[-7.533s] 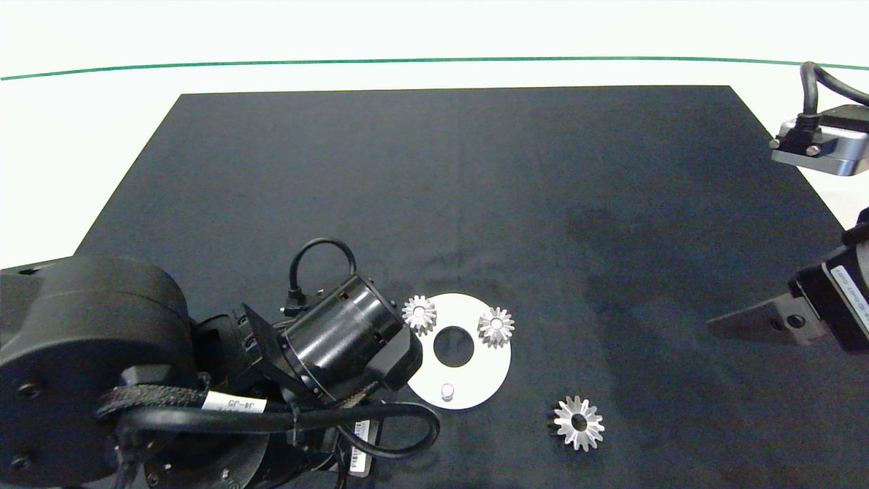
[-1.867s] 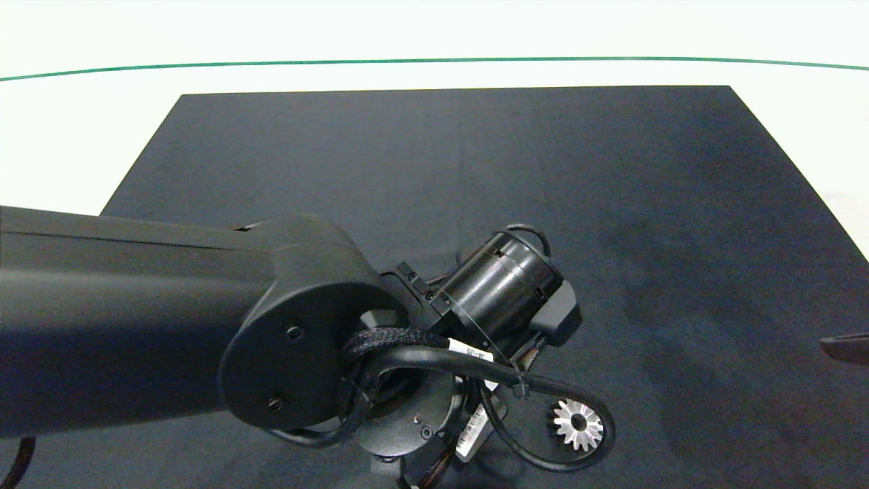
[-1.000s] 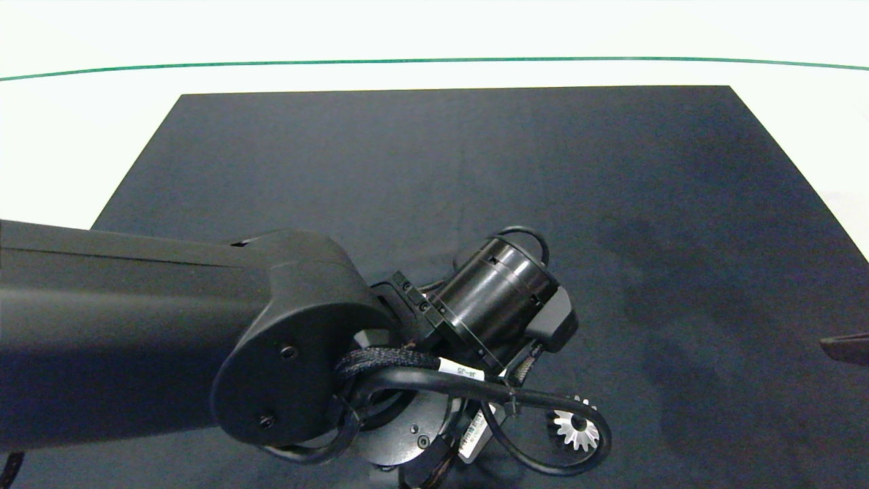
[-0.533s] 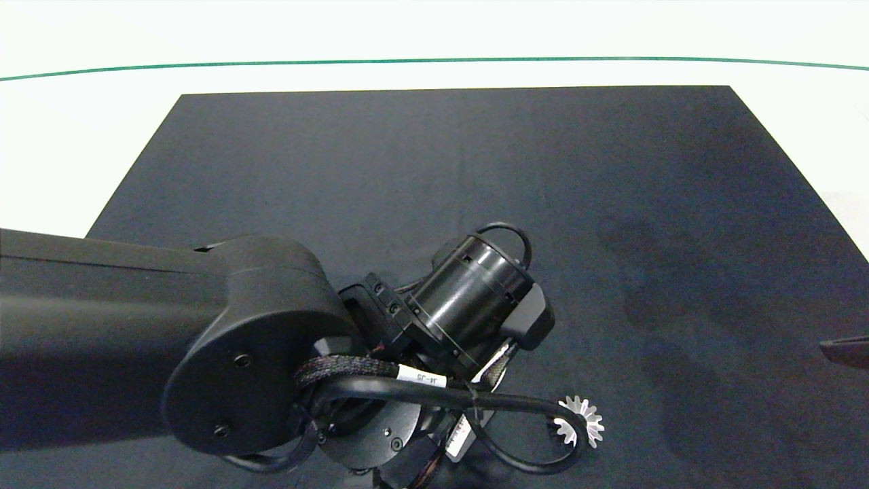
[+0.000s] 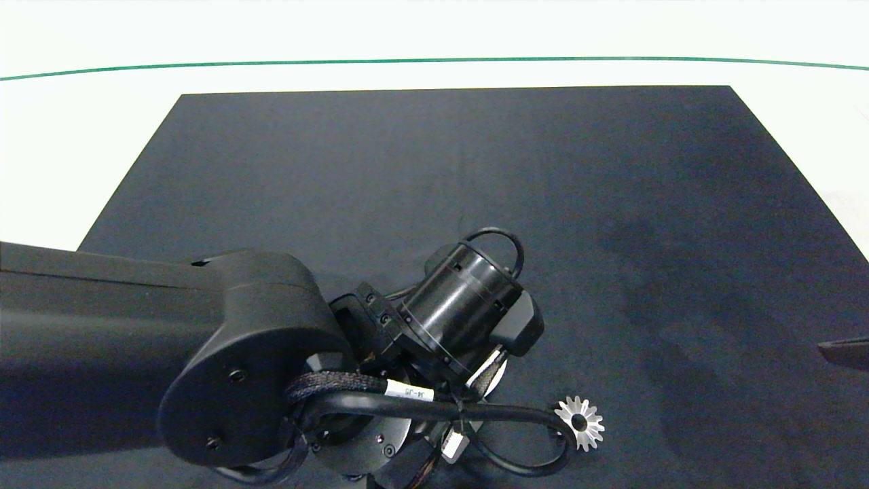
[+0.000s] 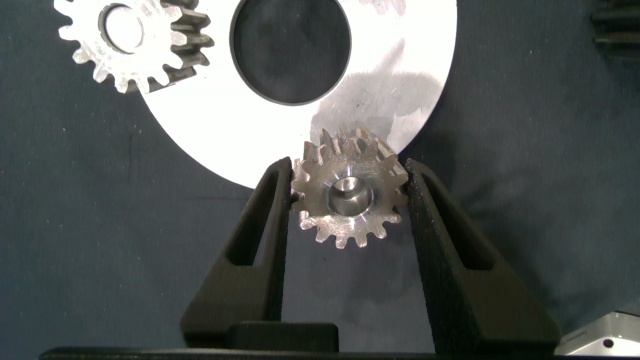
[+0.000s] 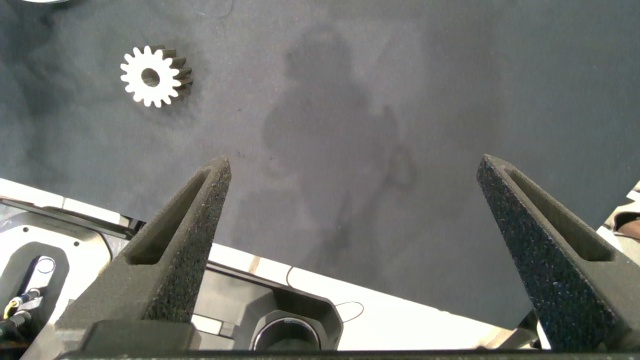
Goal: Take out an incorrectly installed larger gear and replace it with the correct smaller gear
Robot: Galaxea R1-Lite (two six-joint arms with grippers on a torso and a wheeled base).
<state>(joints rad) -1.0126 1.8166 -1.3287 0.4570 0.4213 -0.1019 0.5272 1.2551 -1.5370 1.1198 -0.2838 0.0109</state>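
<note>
A lab bench: black mat (image 5: 434, 170) on white table (image 5: 81, 136) (green line (image 5: 434, 60) across)

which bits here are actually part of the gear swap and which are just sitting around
Part of the job:
- smaller gear, held in the jaws of the left gripper over the plate's edge
- round plate
- larger gear, off the plate, lying on the mat

Just lying about:
- other small gear on the plate
- black mat
- right gripper, open, idle

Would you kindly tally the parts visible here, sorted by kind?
smaller gear: 2, this one in the left gripper, another on the round plate
larger gear: 1
round plate: 1
Total: 4
</note>
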